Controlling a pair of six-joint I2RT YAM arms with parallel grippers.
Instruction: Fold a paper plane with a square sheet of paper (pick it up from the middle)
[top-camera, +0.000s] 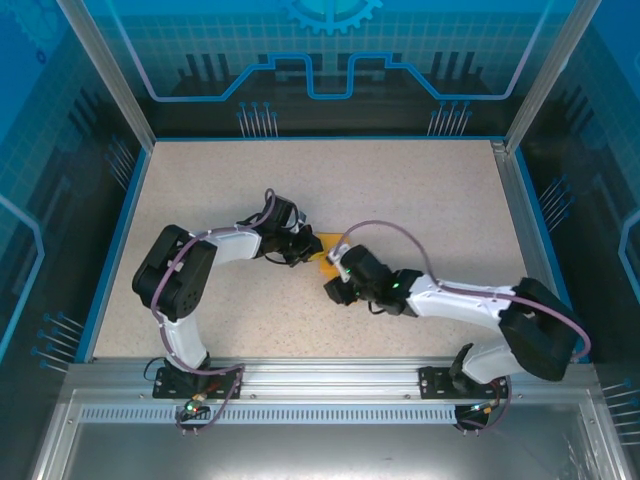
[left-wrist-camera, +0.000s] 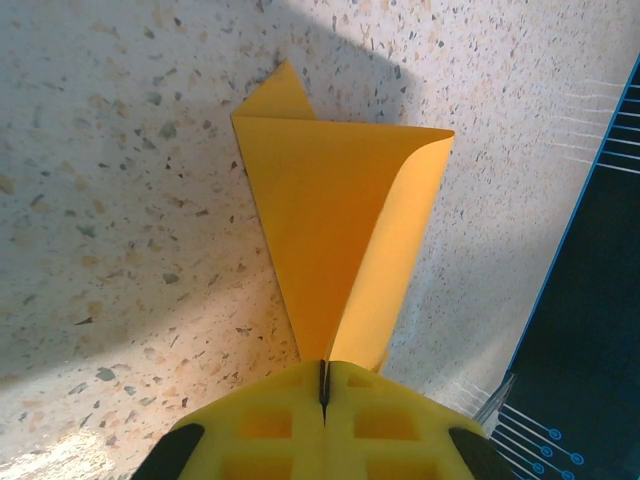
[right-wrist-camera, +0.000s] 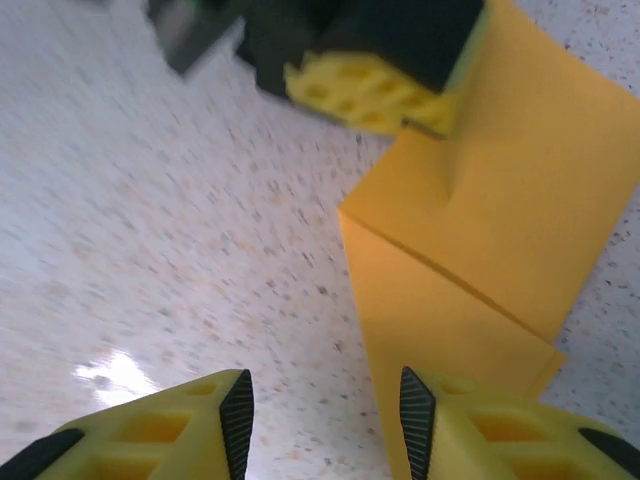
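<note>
**Top view.** The paper sheet (top-camera: 327, 243) lies near the middle of the table (top-camera: 420, 190), between the two arms. It is already folded and no longer a flat square. The left gripper (top-camera: 303, 252) reaches it from the left. The right gripper (top-camera: 331, 284) sits just beside its near edge.

**Left wrist view.** The left gripper (left-wrist-camera: 322, 388) has its fingers pressed together, pinching the narrow tip of the paper sheet (left-wrist-camera: 320, 220). The sheet widens away from the fingers. One flap curls up along its right side, and a small corner shows behind the far edge.

**Right wrist view.** The right gripper (right-wrist-camera: 320, 420) has its fingers spread, with bare table between them. The paper sheet (right-wrist-camera: 500, 200) lies to the right, its lower edge running under the right-hand finger (right-wrist-camera: 480, 435). The left gripper (right-wrist-camera: 375, 90) sits on the sheet's far corner.

**Step in hand.** Judged mid-fold: the left gripper anchors the tip while the right is free to work.

**Next move.** The right gripper probably needs to take or press down the raised flap. The crease should line up with the centre fold, and the pinned tip must not drag.
</note>
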